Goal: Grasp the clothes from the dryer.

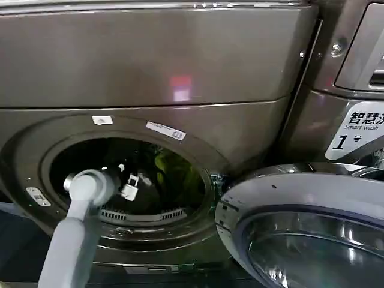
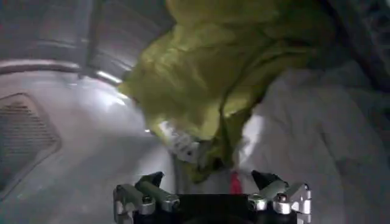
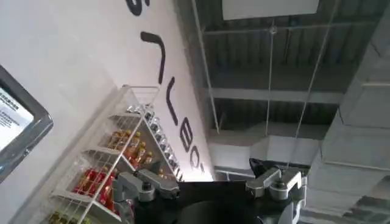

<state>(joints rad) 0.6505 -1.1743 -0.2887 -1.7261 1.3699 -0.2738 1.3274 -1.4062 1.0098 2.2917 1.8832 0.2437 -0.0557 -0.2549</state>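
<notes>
Inside round metal dryer [image 1: 150, 72], crumpled clothes [image 2: 225, 91]

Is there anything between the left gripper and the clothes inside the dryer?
Nothing: in the left wrist view the left gripper, open, faces the clothes directly across a bare gap inside the dryer.

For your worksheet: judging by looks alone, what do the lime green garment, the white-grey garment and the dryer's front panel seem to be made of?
Lime green garment: thin, soft fabric; it hangs in loose folds.
White-grey garment: soft cloth, matte, gently creased; fibre unclear.
Dryer front: probably brushed metal, bronze-grey, with a soft sheen.
</notes>
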